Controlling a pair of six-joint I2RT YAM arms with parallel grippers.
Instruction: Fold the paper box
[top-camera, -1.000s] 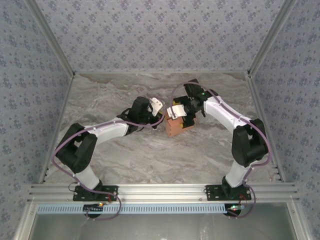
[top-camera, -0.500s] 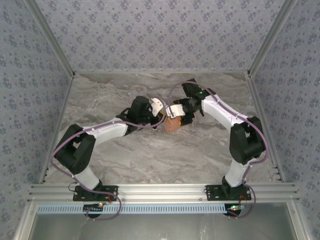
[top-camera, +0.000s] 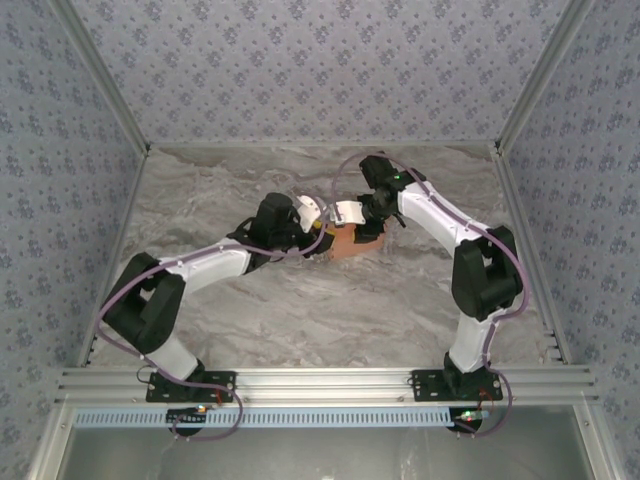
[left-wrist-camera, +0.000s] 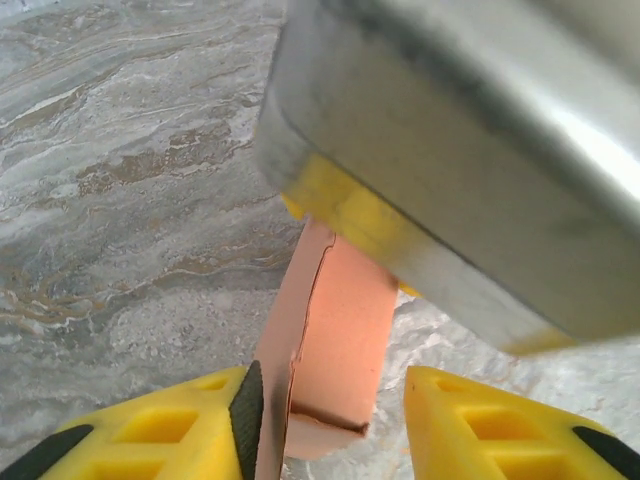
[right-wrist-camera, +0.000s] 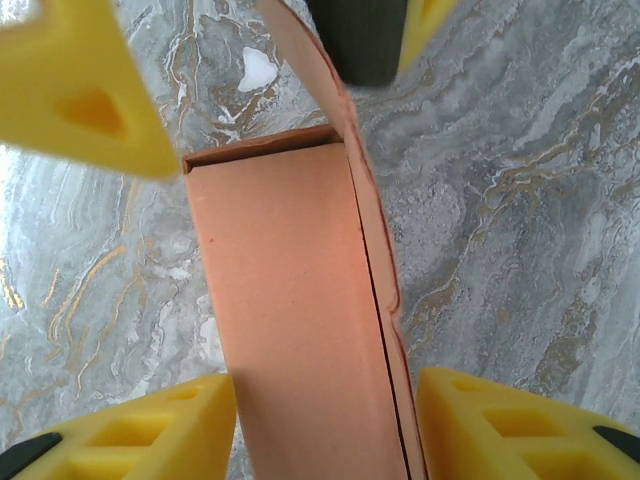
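**Surface** (top-camera: 250, 310): marbled, with the work near its middle, where the two arms meet.

**Paper box** (right-wrist-camera: 290, 300): partly formed. One long flap stands loose along its seam.

**Right fingers** (right-wrist-camera: 500, 425): they bracket both walls. Whether they actually clamp cannot be told.

**Left fingers** (left-wrist-camera: 150, 425): parted, with one pad touching the flap.

**Step, as judged:** closing that flap.

**Next move:** calls for the body to be held steady while the flap is pressed flush.

paper box (top-camera: 346, 246) | left end effector (top-camera: 321, 231), right end effector (top-camera: 353, 227) both at it
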